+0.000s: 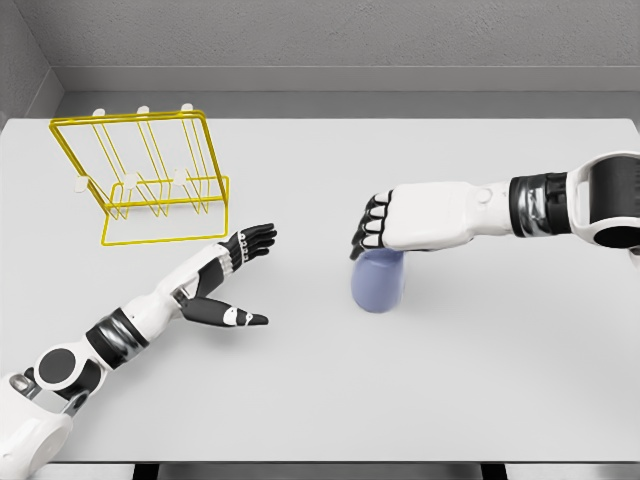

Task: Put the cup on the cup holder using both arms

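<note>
At mid-frame the right hand (pixel 385 228) curls its fingers over the lavender cup (pixel 377 282) on the white bench (pixel 450 380). The left hand (pixel 235 270) lies spread and empty below the yellow wire cup holder (pixel 150 175) at upper left.

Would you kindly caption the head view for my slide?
Right hand over the blue cup; left hand open near the yellow rack.

- A pale lavender-blue, smooth cylindrical cup (pixel 377 284) stands upright on the white table, right of centre, its top hidden.
- A yellow wire-frame cup holder (pixel 143 178) with white-tipped pegs stands at the far left, well apart from the cup.
</note>
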`<state>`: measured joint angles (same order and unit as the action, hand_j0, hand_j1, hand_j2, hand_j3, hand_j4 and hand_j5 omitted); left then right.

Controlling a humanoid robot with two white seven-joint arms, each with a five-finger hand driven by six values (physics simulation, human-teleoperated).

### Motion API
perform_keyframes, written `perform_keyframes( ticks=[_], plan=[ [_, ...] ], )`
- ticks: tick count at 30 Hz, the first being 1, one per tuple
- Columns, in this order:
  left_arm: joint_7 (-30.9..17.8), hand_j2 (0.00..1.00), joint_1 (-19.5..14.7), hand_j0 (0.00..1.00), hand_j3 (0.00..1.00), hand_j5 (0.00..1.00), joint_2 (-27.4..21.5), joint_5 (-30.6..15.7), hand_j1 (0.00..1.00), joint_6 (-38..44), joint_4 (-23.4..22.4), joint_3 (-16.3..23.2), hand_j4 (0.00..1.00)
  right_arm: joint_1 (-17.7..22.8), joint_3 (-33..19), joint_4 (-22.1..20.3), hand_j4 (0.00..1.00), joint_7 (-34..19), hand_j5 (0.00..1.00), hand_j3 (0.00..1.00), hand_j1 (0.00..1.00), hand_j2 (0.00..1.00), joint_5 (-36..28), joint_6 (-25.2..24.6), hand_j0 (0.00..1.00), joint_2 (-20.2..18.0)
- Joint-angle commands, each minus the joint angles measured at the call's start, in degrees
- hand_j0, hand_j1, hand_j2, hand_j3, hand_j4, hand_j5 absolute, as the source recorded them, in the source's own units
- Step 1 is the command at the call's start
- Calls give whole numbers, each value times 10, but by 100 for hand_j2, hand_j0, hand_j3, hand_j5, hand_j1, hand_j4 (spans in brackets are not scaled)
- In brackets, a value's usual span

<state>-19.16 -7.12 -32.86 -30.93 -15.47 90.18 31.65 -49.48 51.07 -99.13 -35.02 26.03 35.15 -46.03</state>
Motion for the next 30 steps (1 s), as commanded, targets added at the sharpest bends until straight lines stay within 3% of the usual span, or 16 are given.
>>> perform_keyframes(
  ticks=[1, 4, 6, 9, 10, 12, 14, 15, 19, 20, 22, 24, 26, 30],
  plan=[
    [0, 100, 0, 100, 100, 100, -1, -3, 100, 0, -1, 0, 100, 0, -2, 1, 99, 0, 99, 99, 99, 99, 1, -1, 99, 1],
    [0, 100, 0, 100, 100, 100, 0, -3, 100, 0, -2, 1, 100, 0, -25, 4, 100, 0, 100, 100, 100, 100, -4, -1, 100, 4],
    [0, 100, 0, 100, 100, 100, 3, -2, 100, -1, -1, 1, 100, 4, -85, 2, 100, 0, 100, 100, 100, 100, -33, -1, 100, 8],
    [0, 100, -4, 100, 100, 100, 11, 9, 100, 9, -2, 1, 100, 35, -184, 9, 100, 0, 100, 100, 100, 100, -91, -1, 100, -24],
    [0, 100, -9, 100, 100, 100, 12, 9, 100, 22, -2, 2, 100, 51, -218, 11, 100, 0, 100, 100, 100, 100, -125, -1, 100, -38],
    [0, 100, -12, 100, 100, 100, 20, 9, 100, 24, -2, 2, 100, 97, -273, 39, 100, 0, 100, 100, 100, 100, -133, -1, 100, -43],
    [0, 100, -18, 100, 100, 100, 33, 17, 100, 24, -4, 2, 100, 181, -379, 36, 100, 0, 100, 100, 100, 100, -150, -1, 100, -45],
    [1, 100, -28, 100, 100, 100, 41, 18, 100, 25, -6, 13, 100, 206, -401, 37, 100, 0, 100, 100, 100, 100, -162, -1, 100, -61],
    [3, 100, -72, 100, 100, 100, 69, 27, 100, 25, -62, 52, 100, 258, -419, 46, 100, 0, 100, 100, 100, 100, -186, -1, 100, -67],
    [3, 100, -77, 100, 100, 100, 72, 29, 100, 26, -68, 59, 100, 275, -440, 47, 100, 0, 100, 100, 100, 100, -186, -1, 100, -57],
    [4, 100, -94, 100, 100, 100, 90, 37, 100, 26, -94, 74, 100, 331, -511, 44, 100, 0, 100, 100, 100, 100, -182, -1, 100, 3],
    [4, 100, -110, 100, 100, 100, 103, 38, 100, 26, -113, 83, 100, 345, -520, 50, 100, 0, 100, 100, 100, 100, -183, -1, 100, 9],
    [4, 100, -114, 100, 100, 100, 104, 38, 100, 26, -116, 92, 100, 342, -520, 48, 100, 0, 100, 100, 100, 100, -182, -1, 100, 44],
    [5, 100, -114, 100, 100, 100, 111, 38, 100, 26, -108, 104, 100, 342, -521, 48, 100, 0, 100, 100, 100, 100, -183, -1, 100, 45]
  ],
)
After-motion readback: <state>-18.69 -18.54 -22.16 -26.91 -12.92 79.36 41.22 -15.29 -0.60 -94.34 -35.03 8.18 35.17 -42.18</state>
